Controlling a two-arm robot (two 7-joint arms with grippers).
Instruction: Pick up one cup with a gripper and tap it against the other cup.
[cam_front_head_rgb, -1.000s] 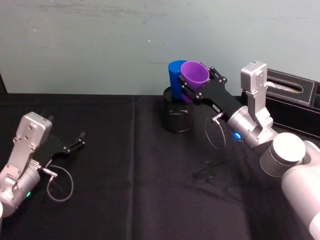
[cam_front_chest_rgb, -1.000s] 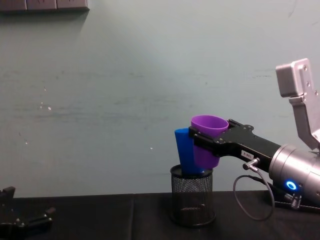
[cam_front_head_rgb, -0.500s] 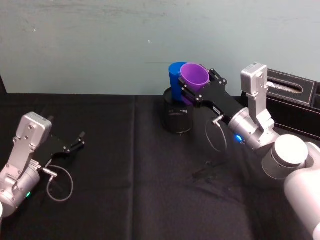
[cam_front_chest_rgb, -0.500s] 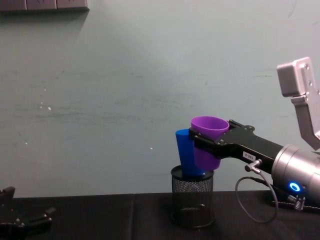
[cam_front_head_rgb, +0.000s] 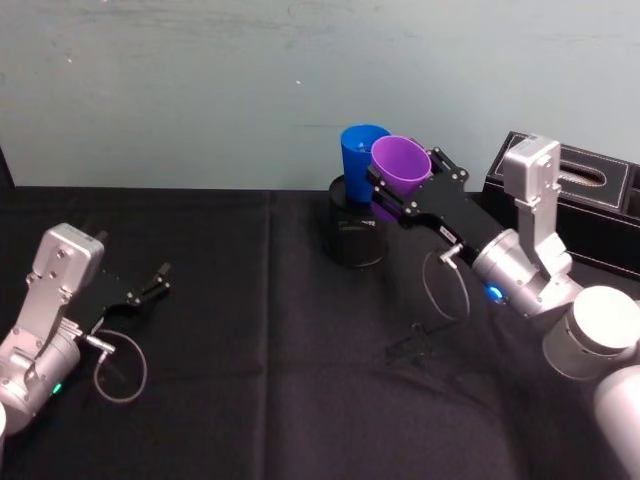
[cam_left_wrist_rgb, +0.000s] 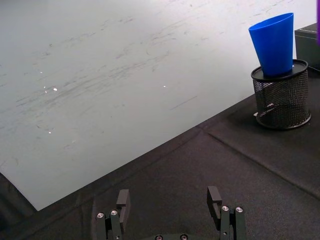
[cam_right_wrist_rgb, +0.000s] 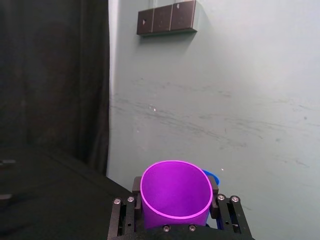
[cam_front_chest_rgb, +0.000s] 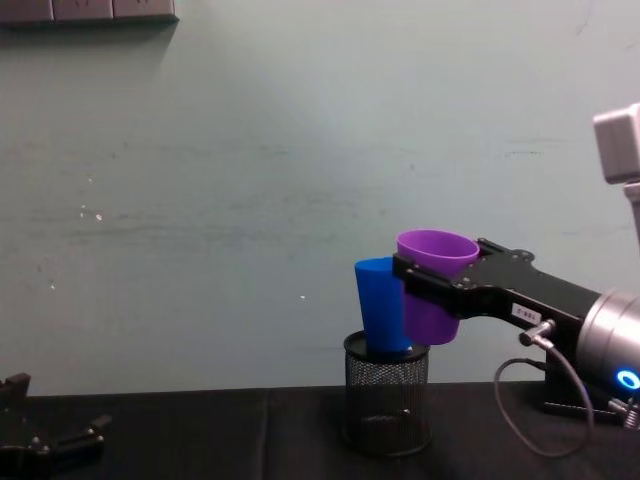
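Pick-up done: purple cup (cam_front_head_rgb: 400, 165) aloft, upright, pinched at mid-wall by right gripper (cam_front_chest_rgb: 428, 288). Blue cup (cam_front_head_rgb: 358, 150) stands, leaning slightly, on upturned mesh holder (cam_front_head_rgb: 355, 235) on desk (cam_front_head_rgb: 250, 350). 2 cups just beside each other; contact cannot be confirmed, but purple cup is drawing away, so tap judged over. Right arm reaches forward from right side. Left gripper (cam_left_wrist_rgb: 168, 200) parked low at left, fingers spread, holding nothing.
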